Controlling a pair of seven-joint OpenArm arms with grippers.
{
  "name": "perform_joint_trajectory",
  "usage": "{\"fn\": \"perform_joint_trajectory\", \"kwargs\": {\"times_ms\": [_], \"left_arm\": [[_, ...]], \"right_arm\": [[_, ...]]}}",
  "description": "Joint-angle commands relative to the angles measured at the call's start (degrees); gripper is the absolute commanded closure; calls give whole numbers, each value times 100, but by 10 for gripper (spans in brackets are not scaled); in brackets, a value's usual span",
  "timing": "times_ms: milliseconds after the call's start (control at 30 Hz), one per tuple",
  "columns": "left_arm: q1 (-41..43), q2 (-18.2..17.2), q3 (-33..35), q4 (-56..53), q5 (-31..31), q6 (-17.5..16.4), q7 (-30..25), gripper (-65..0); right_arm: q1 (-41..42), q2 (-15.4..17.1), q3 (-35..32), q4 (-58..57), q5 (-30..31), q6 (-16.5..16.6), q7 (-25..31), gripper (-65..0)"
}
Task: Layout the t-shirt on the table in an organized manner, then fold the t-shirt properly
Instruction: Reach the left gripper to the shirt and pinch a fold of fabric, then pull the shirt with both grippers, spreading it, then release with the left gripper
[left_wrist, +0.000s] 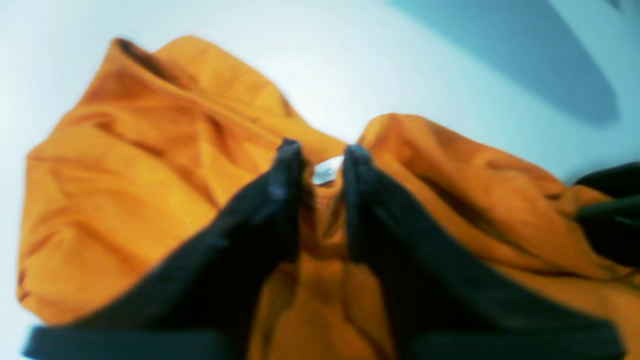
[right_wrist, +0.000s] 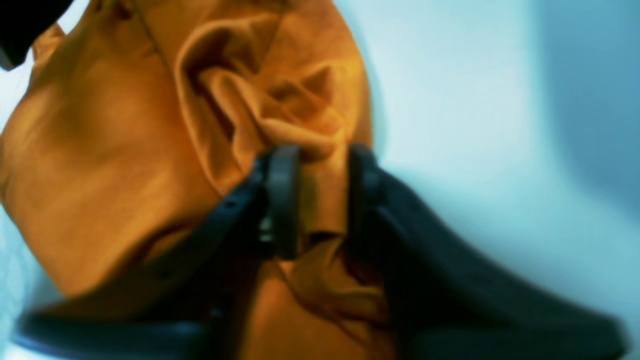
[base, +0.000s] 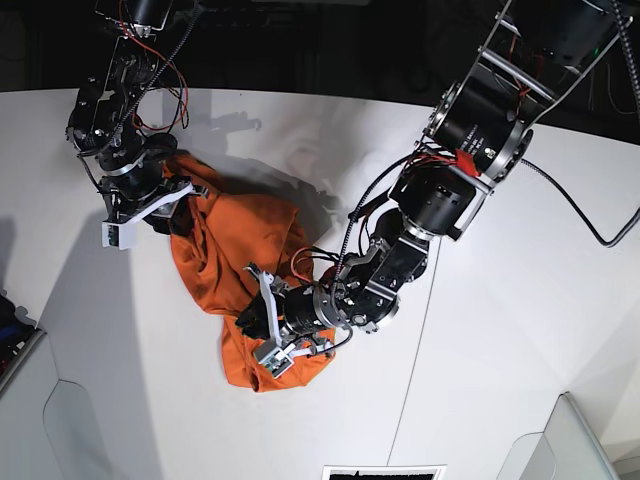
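The orange t-shirt (base: 230, 250) lies crumpled in a heap on the white table (base: 500, 350). My left gripper (base: 258, 325) is at the heap's lower end. In the left wrist view its fingers (left_wrist: 322, 152) are closing on a fold of the shirt (left_wrist: 150, 200), with the white neck label (left_wrist: 327, 170) showing between the fingertips. My right gripper (base: 175, 205) is at the heap's upper left edge. In the right wrist view it (right_wrist: 322, 155) is closing on a bunched fold of the shirt (right_wrist: 100, 150).
The table's dark seam (base: 418, 330) runs right of the shirt. A grey bin edge (base: 15, 345) sits at the lower left and a pale corner piece (base: 585, 440) at the lower right. The left arm's cables (base: 350, 240) hang over the shirt's right side.
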Motion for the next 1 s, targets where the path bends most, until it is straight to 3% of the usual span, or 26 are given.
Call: {"fn": "perform_joint_trajectory", "kwargs": {"times_ms": [0, 33, 100, 233, 367, 467, 567, 700, 833, 967], "left_arm": [[-186, 74, -28, 114, -81, -20, -116, -87], [-184, 96, -26, 114, -79, -22, -114, -55], [-186, 129, -28, 114, -79, -17, -116, 0], [-326, 232, -28, 114, -83, -17, -129, 0], [-723, 625, -28, 114, -92, -20, -111, 0], [-1058, 787, -28, 114, -142, -42, 240, 0], [-1252, 787, 184, 415, -885, -437, 227, 0], [-1263, 787, 468, 601, -905, -498, 240, 0], [-1150, 787, 887, 601, -1014, -1103, 243, 0], [-885, 787, 1438, 601, -1272, -1103, 243, 0]], "right_arm": [[87, 0, -7, 85, 68, 90, 107, -74], [90, 2, -4, 85, 68, 90, 107, -22], [87, 2, -4, 85, 70, 90, 101, 0], [87, 2, -4, 96, 188, 238, -142, 0], [-116, 2, -2, 415, 640, 455, -365, 0], [-457, 4, 66, 1036, 669, 452, -387, 0], [-855, -15, 186, 1644, 656, 448, -387, 0], [-1261, -11, 623, 2127, 654, 450, -385, 0], [-1478, -13, 1145, 2282, 925, 446, -411, 0], [-1790, -15, 1679, 2420, 1176, 426, -509, 0]]}}
